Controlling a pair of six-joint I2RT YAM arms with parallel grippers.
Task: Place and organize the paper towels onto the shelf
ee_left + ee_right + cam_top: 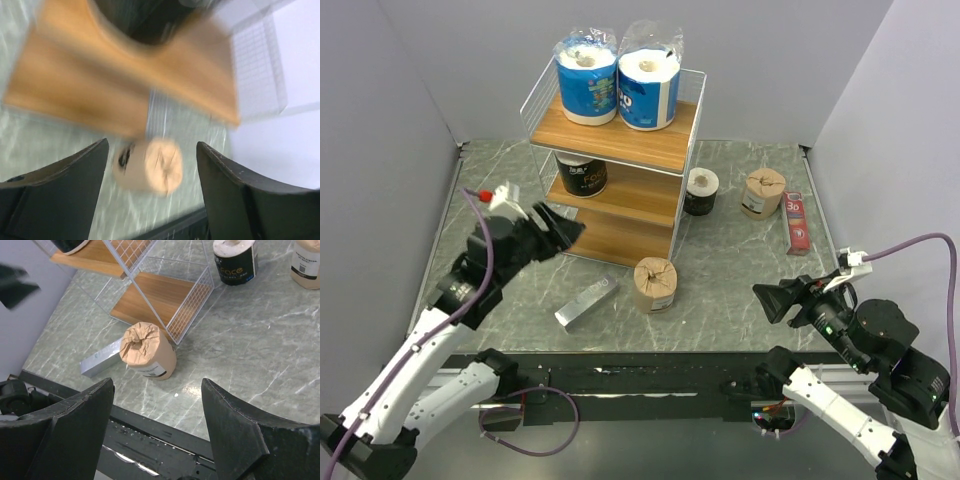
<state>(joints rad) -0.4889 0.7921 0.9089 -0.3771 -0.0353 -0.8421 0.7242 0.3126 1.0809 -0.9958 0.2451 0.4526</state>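
Observation:
The shelf (665, 150) stands at the back. Two blue paper towels (588, 82) (648, 90) stand on its top board. One black roll (582, 176) sits on the middle board. Another black roll (701, 191) and a brown roll (762, 192) stand on the table right of the shelf. A second brown roll (654, 285) stands in front of the shelf; it also shows in the right wrist view (148, 351) and blurred in the left wrist view (149, 166). My left gripper (563, 230) is open and empty by the shelf's lower left. My right gripper (772, 300) is open and empty at the near right.
A flat silver bar (586, 302) lies left of the near brown roll. A slim red box (797, 222) lies at the right. Grey walls close in the table on three sides. The table's dark front edge (165, 432) runs below my right fingers.

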